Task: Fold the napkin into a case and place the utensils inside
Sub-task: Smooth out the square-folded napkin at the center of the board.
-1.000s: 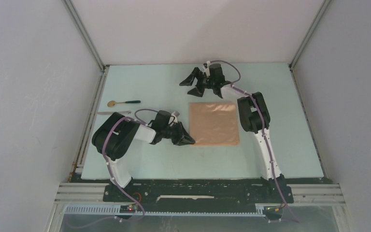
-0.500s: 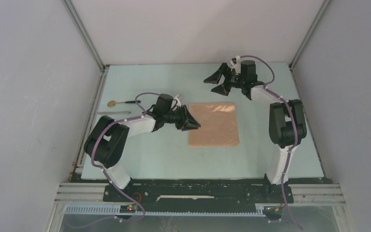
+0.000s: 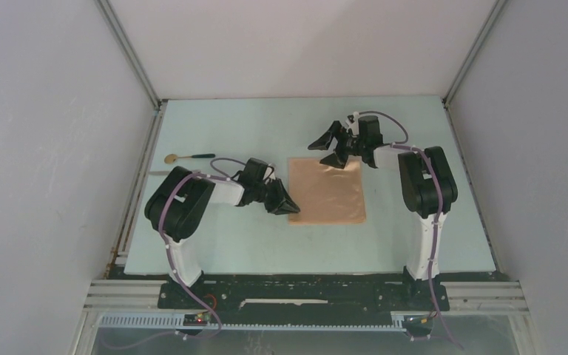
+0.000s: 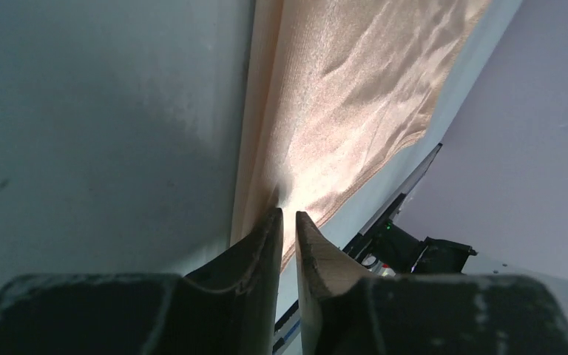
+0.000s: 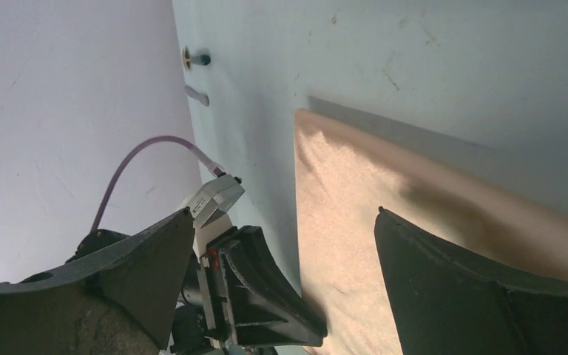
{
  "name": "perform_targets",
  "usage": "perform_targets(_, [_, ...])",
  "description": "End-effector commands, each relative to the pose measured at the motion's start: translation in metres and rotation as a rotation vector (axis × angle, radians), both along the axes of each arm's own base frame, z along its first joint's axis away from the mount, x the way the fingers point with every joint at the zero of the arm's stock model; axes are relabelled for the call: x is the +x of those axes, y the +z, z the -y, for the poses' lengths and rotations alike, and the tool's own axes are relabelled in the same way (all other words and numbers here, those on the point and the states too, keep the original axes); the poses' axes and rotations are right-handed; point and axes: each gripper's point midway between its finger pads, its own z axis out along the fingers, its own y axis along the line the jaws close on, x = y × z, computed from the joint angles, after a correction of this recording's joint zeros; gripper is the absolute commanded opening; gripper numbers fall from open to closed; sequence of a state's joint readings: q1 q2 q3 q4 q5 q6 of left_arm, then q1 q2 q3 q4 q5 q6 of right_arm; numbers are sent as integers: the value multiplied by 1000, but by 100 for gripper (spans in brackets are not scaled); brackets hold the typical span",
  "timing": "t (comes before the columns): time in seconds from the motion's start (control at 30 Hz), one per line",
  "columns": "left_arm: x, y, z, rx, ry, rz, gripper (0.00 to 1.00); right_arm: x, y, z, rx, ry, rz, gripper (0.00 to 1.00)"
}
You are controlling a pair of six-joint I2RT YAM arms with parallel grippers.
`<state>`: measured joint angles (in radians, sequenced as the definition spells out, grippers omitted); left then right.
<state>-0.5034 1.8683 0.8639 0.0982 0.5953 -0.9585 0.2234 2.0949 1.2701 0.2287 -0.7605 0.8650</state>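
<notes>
The napkin is laid flat and already folded over on the bench, a little right of centre. No case has been formed yet. The 2 utensils are left well apart from it by the bench's left edge: the spoon and, just nearer, the silvery piece.

The left gripper is set low at the napkin's near-left corner. In the left wrist view its fingers are drawn almost together, with only a narrow slit between them, right at the cloth's edge. Whether cloth is actually caught in that slit cannot be told. The right gripper is held over the napkin's far edge with its fingers spread fully and nothing between them.

The step in hand is judged to be the taking up of 2 points on the cloth to straighten it or fold it again. It would be done best if the left pinch were confirmed before any lift, since thin cloth is easily slid along the bench rather than gathered. The right fingers should be lowered until the hem is straddled, then closed on the cloth alone. Both points should be raised together and carried evenly, so that the edges are kept square and the crease is laid straight. The utensils are best left untouched until a pocket is formed.
</notes>
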Motion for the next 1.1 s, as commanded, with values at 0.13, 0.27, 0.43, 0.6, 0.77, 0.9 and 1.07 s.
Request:
perform_targets(0.13, [-6, -19, -15, 33, 53, 15, 23, 14, -18, 21, -30, -60, 32, 100])
perform_targets(0.27, [-7, -22, -14, 23, 57, 3, 23, 17, -32, 36, -27, -92, 5, 100])
perform_targets(0.43, [-8, -23, -14, 20, 57, 0, 23, 19, -43, 55, 7, -141, -23, 100])
perform_targets(0.6, [-10, -27, -15, 19, 59, -13, 22, 26, -48, 68, 21, -172, -32, 100])
perform_targets(0.77, [-11, -29, -17, 9, 66, -24, 22, 35, -51, 86, 58, -199, -17, 100])
perform_targets(0.9, [-11, -29, -18, 8, 65, -23, 22, 40, -42, 92, 116, -187, 22, 100])
perform_targets(1.07, [-10, -27, -18, 5, 57, -13, 22, 48, -32, 102, 127, -201, 54, 99])
